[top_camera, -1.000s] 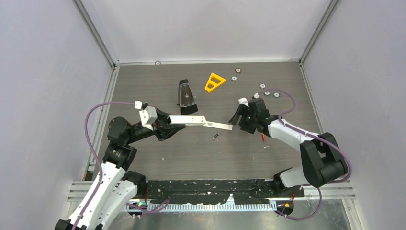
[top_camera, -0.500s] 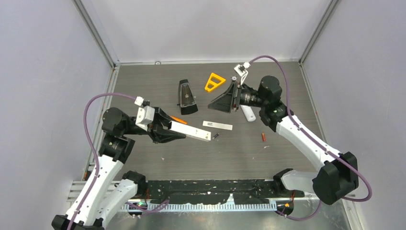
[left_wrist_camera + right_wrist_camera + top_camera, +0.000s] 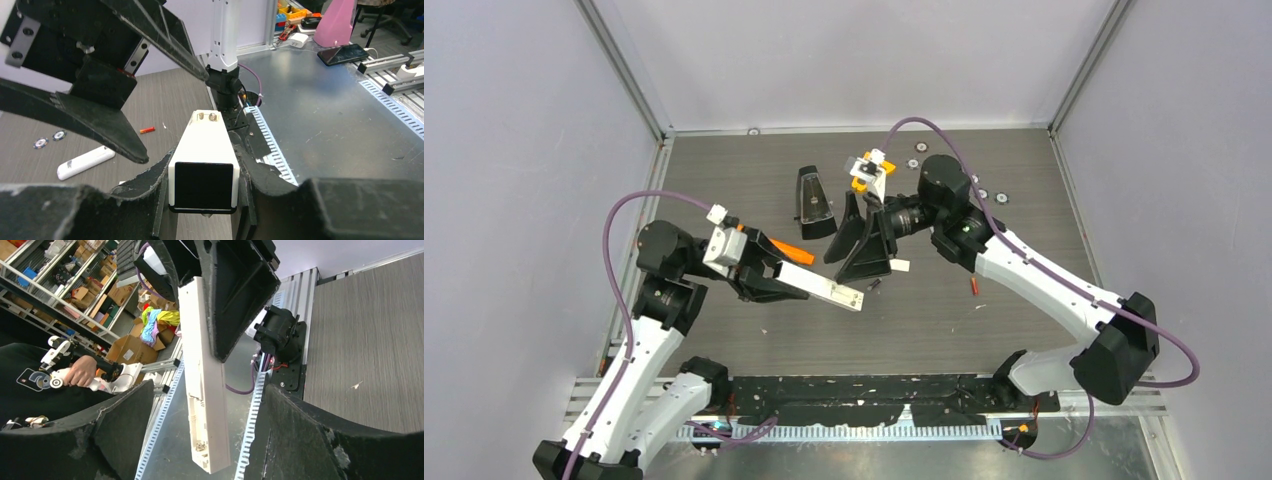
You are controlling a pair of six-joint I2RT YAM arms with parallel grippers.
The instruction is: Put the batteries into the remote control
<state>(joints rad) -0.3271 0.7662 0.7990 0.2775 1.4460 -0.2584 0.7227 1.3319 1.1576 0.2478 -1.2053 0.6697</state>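
Note:
My left gripper point(image 3: 776, 280) is shut on one end of a white remote point(image 3: 826, 290) and holds it off the table. In the left wrist view the remote point(image 3: 205, 150) sits clamped between the fingers point(image 3: 252, 172). My right gripper point(image 3: 835, 269) is open and empty, its fingers on either side of the remote's free end without touching it. The right wrist view shows the remote point(image 3: 205, 400) with its open battery bay and a spring point(image 3: 199, 445). A dark grey battery point(image 3: 875, 284) and a red battery point(image 3: 973, 285) lie on the table. The red battery also shows in the left wrist view point(image 3: 146, 130).
A white cover strip point(image 3: 901, 265) lies partly hidden behind the right gripper. A second white remote point(image 3: 85, 162) lies on the table. A black stand point(image 3: 814, 205), a yellow triangle point(image 3: 860, 180) and silver discs point(image 3: 921, 148) sit at the back. An orange piece point(image 3: 786, 248) shows beside my left wrist.
My right arm has swung left from the back right and brought its open fingers to the remote's free end. My left gripper has shifted slightly, still holding the remote.

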